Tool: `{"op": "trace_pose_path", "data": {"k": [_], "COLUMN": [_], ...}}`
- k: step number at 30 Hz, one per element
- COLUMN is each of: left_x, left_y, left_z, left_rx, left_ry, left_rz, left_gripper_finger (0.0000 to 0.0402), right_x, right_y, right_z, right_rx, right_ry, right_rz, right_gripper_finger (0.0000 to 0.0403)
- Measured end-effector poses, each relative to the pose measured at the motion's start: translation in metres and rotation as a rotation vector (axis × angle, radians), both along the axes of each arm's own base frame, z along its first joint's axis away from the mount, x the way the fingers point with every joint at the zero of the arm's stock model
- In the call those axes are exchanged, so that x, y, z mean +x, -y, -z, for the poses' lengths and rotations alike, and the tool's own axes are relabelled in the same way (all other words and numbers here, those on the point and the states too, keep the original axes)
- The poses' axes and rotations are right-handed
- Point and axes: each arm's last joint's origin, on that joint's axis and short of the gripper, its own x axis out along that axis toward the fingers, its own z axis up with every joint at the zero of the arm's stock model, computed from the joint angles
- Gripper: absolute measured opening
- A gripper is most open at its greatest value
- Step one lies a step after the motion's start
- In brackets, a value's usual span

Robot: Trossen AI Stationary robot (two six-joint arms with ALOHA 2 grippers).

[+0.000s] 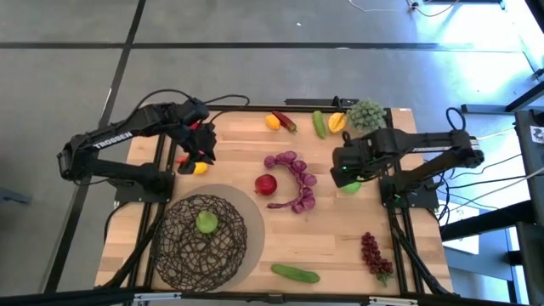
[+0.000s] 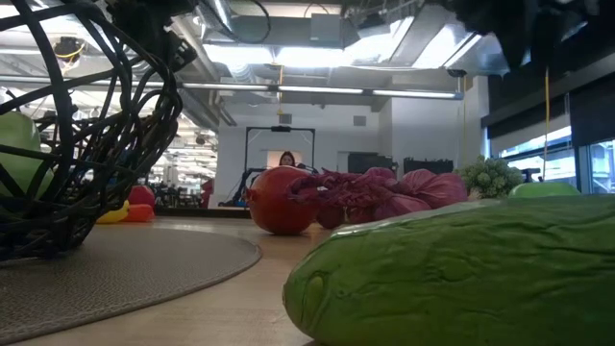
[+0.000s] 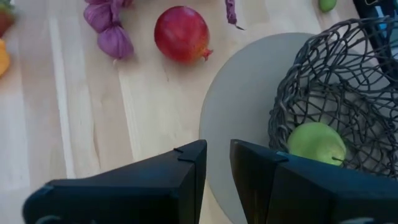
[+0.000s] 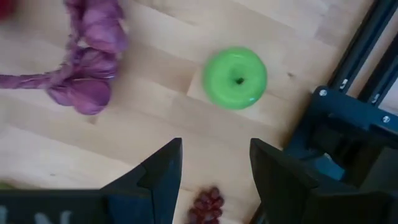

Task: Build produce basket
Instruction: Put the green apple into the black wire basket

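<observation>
We look down on a wooden table [image 1: 340, 242] where two dark arms work among toy produce; the left gripper [image 1: 202, 153] hangs near the table's left side, its fingers [image 3: 186, 168] drawn close with only a narrow slit between them and nothing held; just beside it lie a small red and yellow fruit [image 1: 197, 167], though from above the arm hides part of them and the gripper does not touch them. Ahead of that gripper, toward the near edge, the wire basket [image 1: 201, 240] rests on a round grey mat [image 1: 252, 223]; one green fruit [image 1: 206, 223] lies inside the basket, seen through the mesh from the left wrist.

The right gripper [image 1: 342, 174] hovers on the table's right side, its fingers [image 4: 155, 168] set apart and empty; a green apple [image 4: 235, 78] lies just beyond them on the bare wood, untouched. Between the two grippers sit a red pomegranate-like fruit [image 1: 266, 184] and a curved string of purple bulbs [image 1: 297, 180], the fruit just beside the string's inner curve. Near the right arm's base lies a dark-red grape bunch [image 1: 373, 254]; a green cucumber [image 1: 295, 273] lies at the near edge, well apart from both grippers. At the far edge we see a red chili [image 1: 286, 121], another cucumber [image 1: 320, 124] and a pale green broccoli-like head [image 1: 365, 114].
</observation>
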Motion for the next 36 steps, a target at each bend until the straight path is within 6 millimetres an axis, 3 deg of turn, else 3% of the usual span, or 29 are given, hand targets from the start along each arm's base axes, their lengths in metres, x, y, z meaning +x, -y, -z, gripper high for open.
{"op": "trace_pose_path", "data": {"k": [5, 18, 36], "left_x": [0.005, 0.007, 0.007], "left_y": [0.004, 0.004, 0.003], "left_z": [-0.002, -0.003, -0.002], "left_rx": [0.016, 0.036, 0.056], "left_ry": [0.031, 0.032, 0.014], "left_rz": [0.022, -0.028, -0.075], "left_gripper_finger": [0.0063, 0.0063, 0.0063], "right_x": [-0.014, -0.017, -0.018], "right_y": [0.004, 0.012, 0.025], "right_z": [0.016, 0.066, 0.105], "right_rx": [-0.009, -0.030, -0.011], "right_ry": [0.021, -0.049, -0.045], "right_rz": [-0.009, 0.030, 0.049], "right_gripper_finger": [0.0182, 0.0182, 0.0182]}}
